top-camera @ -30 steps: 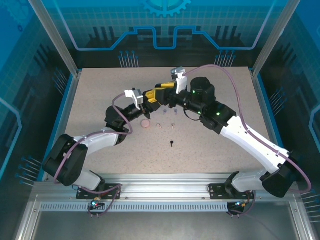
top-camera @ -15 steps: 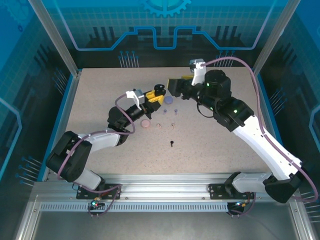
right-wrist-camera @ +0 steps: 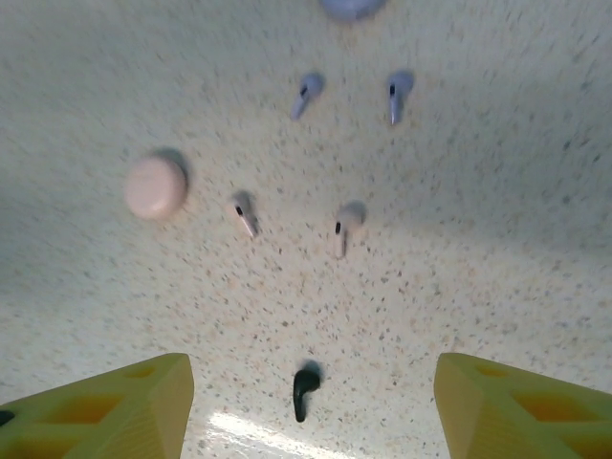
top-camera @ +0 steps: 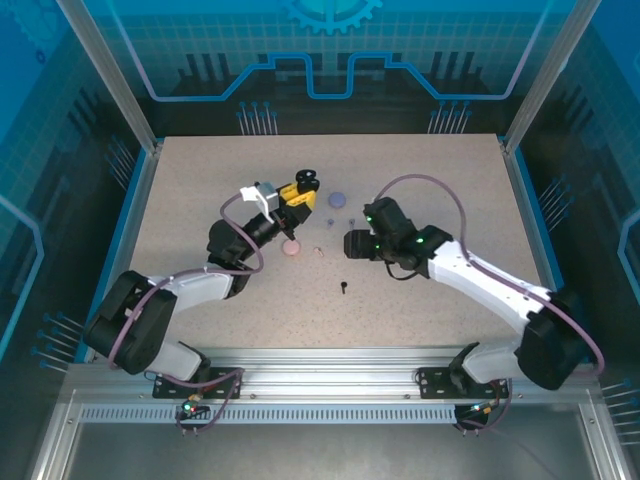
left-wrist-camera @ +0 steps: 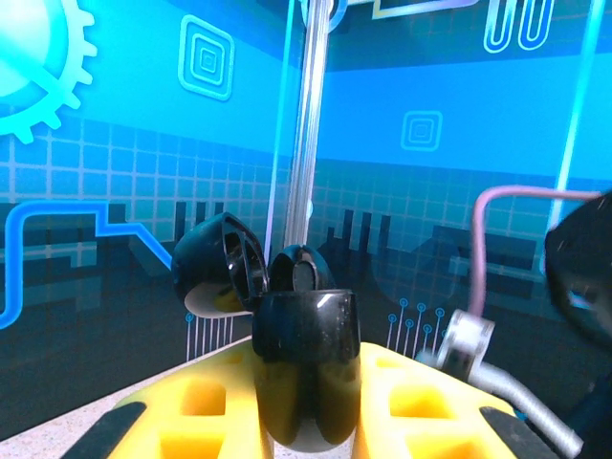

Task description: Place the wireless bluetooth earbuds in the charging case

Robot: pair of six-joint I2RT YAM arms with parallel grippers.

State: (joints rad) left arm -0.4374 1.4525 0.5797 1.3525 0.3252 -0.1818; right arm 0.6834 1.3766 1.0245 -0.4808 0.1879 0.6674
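My left gripper [top-camera: 296, 191] is shut on the black charging case [left-wrist-camera: 306, 368], held upright between its yellow fingers [left-wrist-camera: 191, 406] above the table. The case's lid [left-wrist-camera: 218, 275] stands open, and a dark rounded earbud [left-wrist-camera: 302, 273] seems seated above its rim. My right gripper [right-wrist-camera: 311, 373] hangs open over a lone black earbud [right-wrist-camera: 304, 390] lying on the table [top-camera: 420, 180], roughly midway between its fingers and touching neither. Beyond it lie two pale pink earbuds [right-wrist-camera: 245, 215] [right-wrist-camera: 344, 228] and two purple earbuds [right-wrist-camera: 306, 94] [right-wrist-camera: 397, 91]. From above, the black earbud [top-camera: 343, 289] sits just in front of my right gripper [top-camera: 349, 245].
A closed round pink case [top-camera: 291, 248] lies left of the pink earbuds, and a closed purple case [top-camera: 337, 200] lies behind the purple ones. Blue-lit enclosure walls and metal posts surround the table. The right arm reaches across the table's middle.
My right arm has swung away from the left gripper at the back and come down toward the front, over the black earbud, with its jaws wider. The left gripper keeps the case and shifted slightly.
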